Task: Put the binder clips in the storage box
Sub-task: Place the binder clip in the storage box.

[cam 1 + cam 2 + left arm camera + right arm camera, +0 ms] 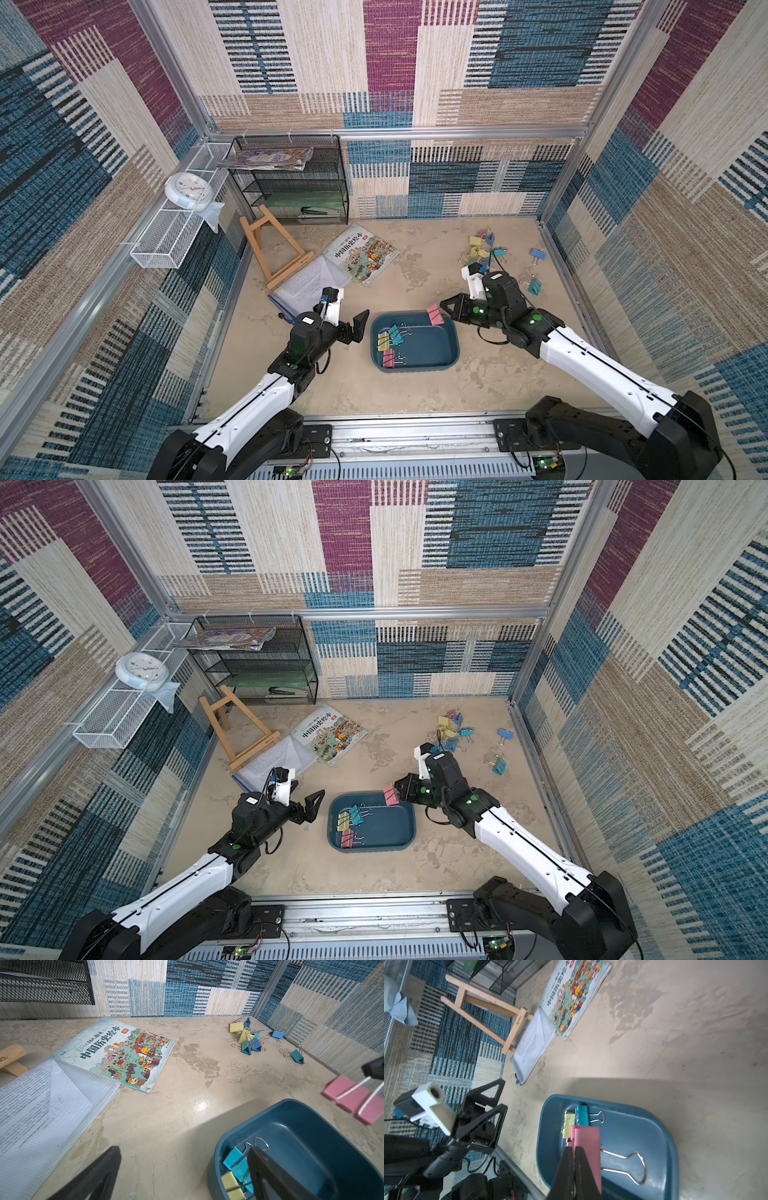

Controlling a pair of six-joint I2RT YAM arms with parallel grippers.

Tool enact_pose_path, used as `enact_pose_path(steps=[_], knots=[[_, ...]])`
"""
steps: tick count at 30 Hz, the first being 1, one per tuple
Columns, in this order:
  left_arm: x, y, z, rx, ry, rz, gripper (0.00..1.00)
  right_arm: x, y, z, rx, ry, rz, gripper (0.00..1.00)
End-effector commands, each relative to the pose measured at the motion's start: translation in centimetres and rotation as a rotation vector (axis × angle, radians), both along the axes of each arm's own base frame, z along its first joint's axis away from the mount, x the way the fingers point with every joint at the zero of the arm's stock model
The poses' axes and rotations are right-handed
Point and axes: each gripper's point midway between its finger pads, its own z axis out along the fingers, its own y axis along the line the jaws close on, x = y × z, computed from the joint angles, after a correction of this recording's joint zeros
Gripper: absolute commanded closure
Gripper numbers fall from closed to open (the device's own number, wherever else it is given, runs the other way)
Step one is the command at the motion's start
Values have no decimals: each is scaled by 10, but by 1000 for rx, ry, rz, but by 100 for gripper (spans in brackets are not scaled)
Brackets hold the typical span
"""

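Above the rounded plastic storage box (432, 347) hangs a pink binder clip (435, 314).

**Colours we note**

We see a dark teal-blue box (432, 345) w/ yellow, teal & pink clips (384, 340) inside; one more pink clip (435, 314) at its corner. Loose clips (476, 241): yellow, blue, teal, all w/ silver wire handles. Table (332, 386) is mottled beige. Walls (390, 62) are woven patchwork: blue, maroon, cream, tan, striped in parts. Rack (299, 187): black mesh; basket (166, 241): white mesh; easel (291, 269): pale wood.
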Motion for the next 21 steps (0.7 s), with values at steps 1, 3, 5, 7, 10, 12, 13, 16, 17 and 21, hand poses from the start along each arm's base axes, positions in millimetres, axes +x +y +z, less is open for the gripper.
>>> enact_pose_path(steps=[1, 3, 5, 7, 10, 12, 13, 16, 17, 21], knots=[[0, 0, 1, -2, -6, 1, 1, -6, 18, 4, 46, 4, -52, 100], [0, 0, 1, -3, -7, 1, 1, -17, 33, -3, 37, 23, -23, 100], [0, 0, 1, -2, -6, 1, 1, -25, 44, -11, 23, 31, -5, 100], [0, 1, 1, -2, -9, 1, 1, -29, 51, -21, 6, 41, 4, 100], [0, 1, 1, 0, -10, 3, 1, -33, 59, -42, -3, 71, 19, 100], [0, 1, 1, 1, -8, 1, 1, -34, 61, -57, -23, 88, 25, 100], [0, 1, 1, 0, -9, 1, 1, -33, 62, -63, -33, 92, 27, 100], [-1, 0, 1, 1, -10, -1, 1, -33, 69, -78, -39, 107, 42, 100], [0, 1, 1, 2, -11, 0, 1, -33, 71, -84, -40, 117, 41, 100], [-1, 1, 2, 7, -15, -3, 1, -33, 73, -100, -43, 142, 29, 100]])
